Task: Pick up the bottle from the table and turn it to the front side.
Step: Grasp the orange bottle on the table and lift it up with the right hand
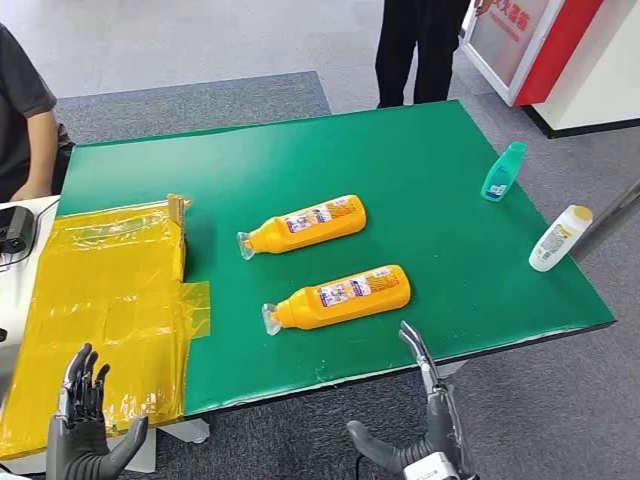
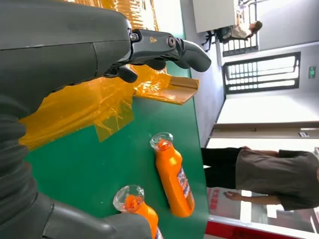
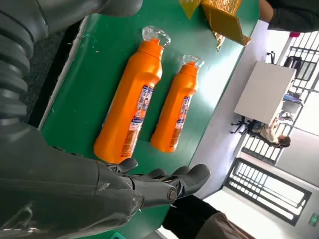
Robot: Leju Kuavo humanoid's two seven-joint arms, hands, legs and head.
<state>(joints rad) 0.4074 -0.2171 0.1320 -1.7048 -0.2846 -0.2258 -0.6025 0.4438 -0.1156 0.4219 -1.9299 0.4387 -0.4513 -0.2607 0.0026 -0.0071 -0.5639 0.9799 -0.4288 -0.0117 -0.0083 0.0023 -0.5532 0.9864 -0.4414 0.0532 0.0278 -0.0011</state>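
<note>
Altogether 4 bottles lie on the green table (image 1: 423, 180): 2 orange ones on their sides mid-table, the nearer orange bottle (image 1: 340, 297) just inside the front edge and the farther orange bottle (image 1: 306, 224) behind it, plus 1 teal bottle (image 1: 503, 171) and 1 white bottle (image 1: 559, 238) toward the right edge. Both hands hold nothing, fingers spread: the left hand (image 1: 87, 425) below the yellow plastic sheet (image 1: 106, 300), the right hand (image 1: 419, 425) just short of the nearer orange bottle. Beyond the table, 2 people are partly visible.

Green table (image 1: 423, 170), two orange bottles (image 1: 308, 224) (image 1: 341, 297) with clear caps and multicoloured labels, yellow plastic sheet (image 1: 98, 300) at its left edge, teal bottle (image 1: 503, 171) and white, yellow-capped bottle (image 1: 559, 238) near its right edge
</note>
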